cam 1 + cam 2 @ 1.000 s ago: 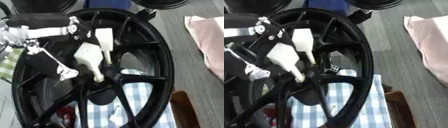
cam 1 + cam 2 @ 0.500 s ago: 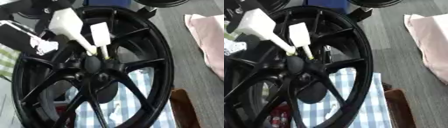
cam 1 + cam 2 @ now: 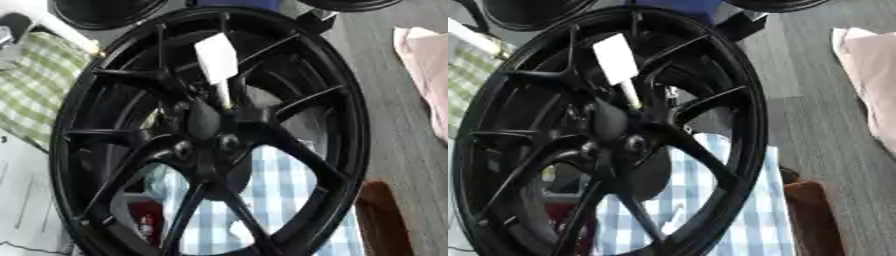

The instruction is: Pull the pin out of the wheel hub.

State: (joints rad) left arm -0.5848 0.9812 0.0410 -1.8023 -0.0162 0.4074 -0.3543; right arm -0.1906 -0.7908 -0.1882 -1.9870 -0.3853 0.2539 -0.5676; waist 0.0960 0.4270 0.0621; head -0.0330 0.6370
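wheel [image 3: 289, 90]: lower rim cut by bottom edge | pin [image 3: 217, 62]: tip hidden at hub, blurred

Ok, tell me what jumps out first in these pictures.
The large glossy black spoked wheel fills nearly the whole view, standing tilted over a blue-and-white checked cloth. A white flat-handled pin sticks out just above the round hub centre, with just a bit of the robot hand in sight at the top left edge. A pale pink cloth lies on the grey floor at the right edge.
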